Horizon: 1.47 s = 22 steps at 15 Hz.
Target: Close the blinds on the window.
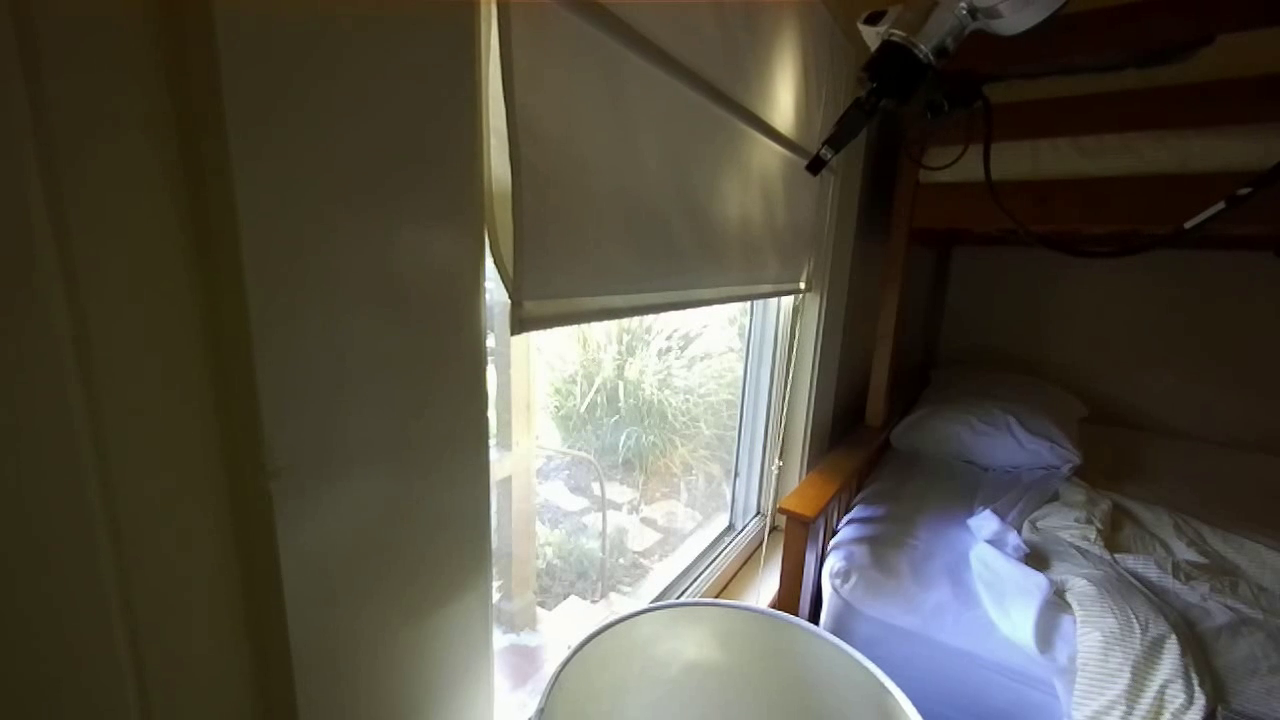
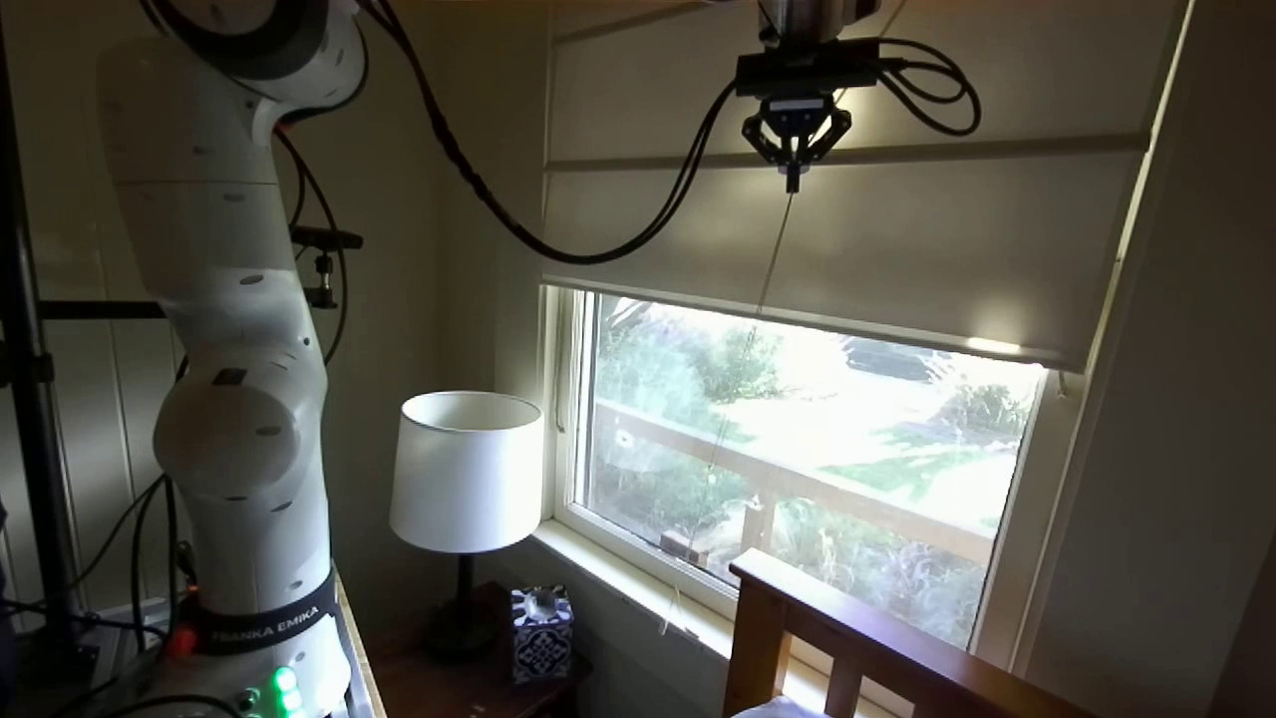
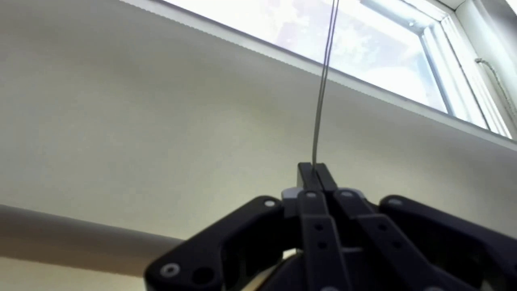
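The cream-beige blinds [image 1: 660,200] [image 2: 947,249] hang over the upper part of the window in both exterior views, with the bottom edge about halfway down. They also fill much of the wrist view [image 3: 153,121]. The lower part of the window [image 1: 640,430] [image 2: 857,459] is uncovered and bright with foliage; some glass shows in the wrist view [image 3: 299,24]. My gripper [image 1: 815,165] [image 2: 793,184] is in front of the blinds, above their bottom edge. In the wrist view its fingertips [image 3: 316,167] are shut on a thin cord [image 3: 322,93]. The cord [image 2: 773,261] runs down from the fingertips past the window.
A lamp with a white shade [image 2: 467,474] [image 1: 730,660] and a patterned tissue box [image 2: 543,638] stand by the window. A wooden bed end [image 2: 877,638] [image 1: 800,500] is close to the sill. Bunk bed rails [image 1: 1090,200] are beside the arm. A second cord [image 3: 494,76] hangs at the window frame.
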Each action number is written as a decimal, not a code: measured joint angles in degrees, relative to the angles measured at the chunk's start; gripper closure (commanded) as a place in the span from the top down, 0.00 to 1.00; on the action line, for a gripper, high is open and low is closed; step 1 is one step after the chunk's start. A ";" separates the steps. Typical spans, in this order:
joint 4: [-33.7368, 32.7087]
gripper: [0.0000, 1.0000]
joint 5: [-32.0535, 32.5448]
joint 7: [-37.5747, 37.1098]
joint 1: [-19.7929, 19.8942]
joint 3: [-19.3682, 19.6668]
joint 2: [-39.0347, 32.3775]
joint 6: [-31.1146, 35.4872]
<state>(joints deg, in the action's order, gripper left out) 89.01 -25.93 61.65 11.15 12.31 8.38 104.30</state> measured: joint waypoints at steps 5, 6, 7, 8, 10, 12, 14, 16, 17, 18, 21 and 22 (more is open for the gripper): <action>0.07 0.00 0.25 0.23 -0.69 0.18 -0.08 -0.12; 0.05 0.00 0.74 0.31 -1.38 -0.16 -0.25 -0.11; -0.11 0.00 1.51 0.64 -2.29 -0.73 -0.40 -0.03; -0.66 0.00 2.40 1.02 -3.15 -1.38 -0.50 0.23; -2.20 0.00 4.24 1.93 -4.80 -2.80 -0.48 0.48; -3.43 0.00 5.42 2.71 -6.39 -4.31 -0.49 1.26; -4.29 0.00 5.81 3.19 -7.59 -5.44 -0.74 2.42; -4.44 0.00 5.75 3.55 -8.06 -6.22 -1.17 4.13; -4.38 0.00 5.59 3.90 -8.17 -6.32 -1.50 5.16; -4.17 0.00 5.26 4.34 -8.23 -6.33 -1.80 6.20; -2.84 0.00 3.46 5.82 -8.22 -6.26 -2.16 9.57; -2.45 0.00 3.09 6.29 -8.21 -6.22 -2.15 10.35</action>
<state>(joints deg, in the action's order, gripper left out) 86.56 -22.85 67.95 2.94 6.09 6.23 114.65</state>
